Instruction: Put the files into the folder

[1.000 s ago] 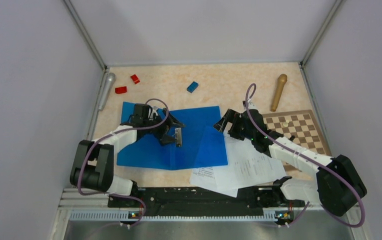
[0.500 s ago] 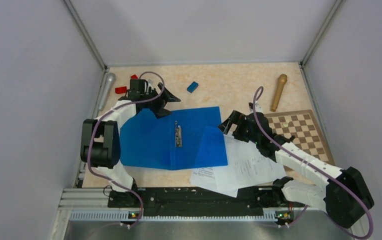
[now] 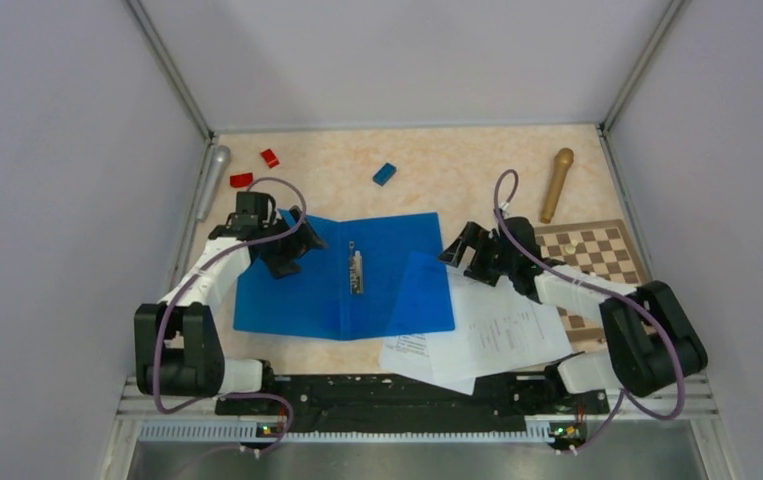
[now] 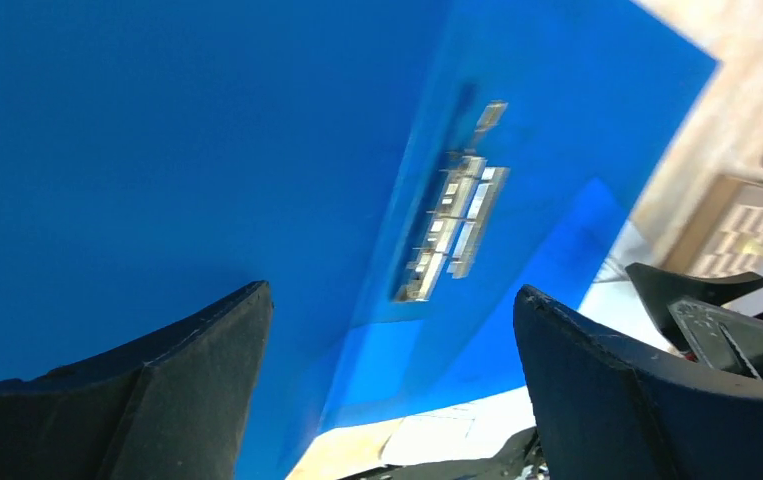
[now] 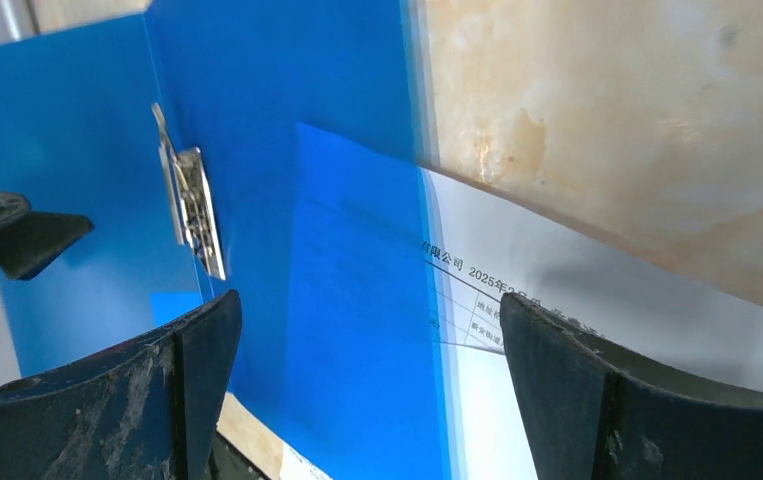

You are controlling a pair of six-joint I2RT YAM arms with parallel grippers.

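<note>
The left gripper point(image 4: 389, 300) and right gripper point(image 5: 369, 312) gape wide. The folder point(image 3: 297, 295) flap lies on the files point(image 3: 507, 330); pulling could crumple them.

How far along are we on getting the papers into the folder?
Done: the folder lies open flat, its metal clip exposed. In hand: nothing; the left gripper and right gripper are both open and empty near the folder. Left: the papers lie on the table at the folder's right, one corner under a see-through blue flap, none clipped in yet.
</note>
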